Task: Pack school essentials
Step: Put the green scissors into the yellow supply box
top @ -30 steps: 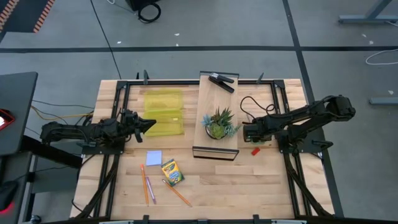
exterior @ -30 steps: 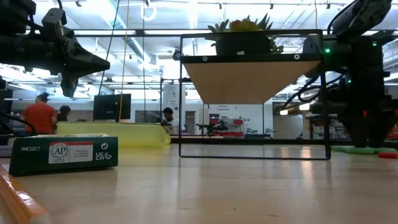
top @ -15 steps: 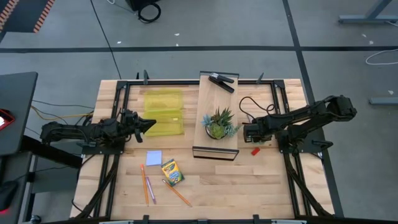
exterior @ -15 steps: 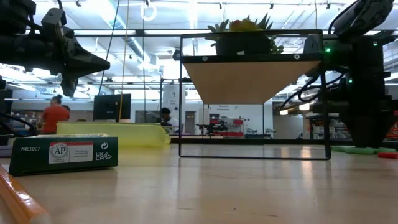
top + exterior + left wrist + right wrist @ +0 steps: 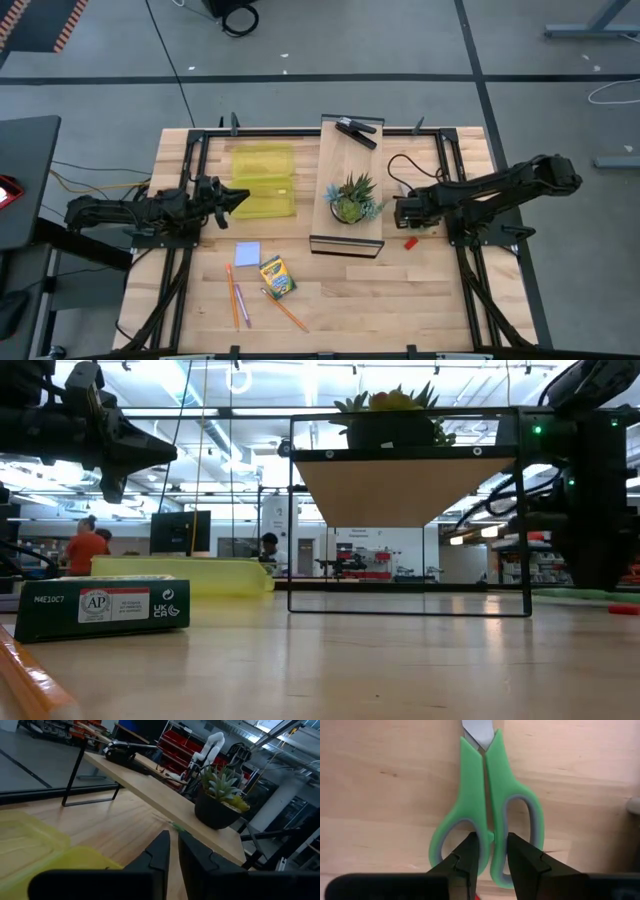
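Green-handled scissors (image 5: 492,795) lie on the table right of the wooden shelf. My right gripper (image 5: 494,851) points down over their handles, shut on them. A tiny red block (image 5: 410,241) lies just nearer. My left gripper (image 5: 240,198) hangs level and shut over the edge of the open yellow case (image 5: 265,180), touching nothing. Flat on the near left of the table lie the pale blue pad (image 5: 248,253), the crayon box (image 5: 277,277) and thin pencils (image 5: 235,298). My right gripper pinches the two inner bars of the scissor handles (image 5: 492,827), where the finger loops meet. One fingertip (image 5: 470,851) stands in each loop. The fingers come from above, pointing down, and lie across the handles. The scissors seem to rest flat on the tabletop.
A potted spiky plant (image 5: 350,198) and a black tool (image 5: 356,131) sit on the raised wooden shelf (image 5: 335,235) in the table's middle. Black frame rails (image 5: 200,150) run along the table's sides. Bare wood lies near the front edge, and people show in the room behind.
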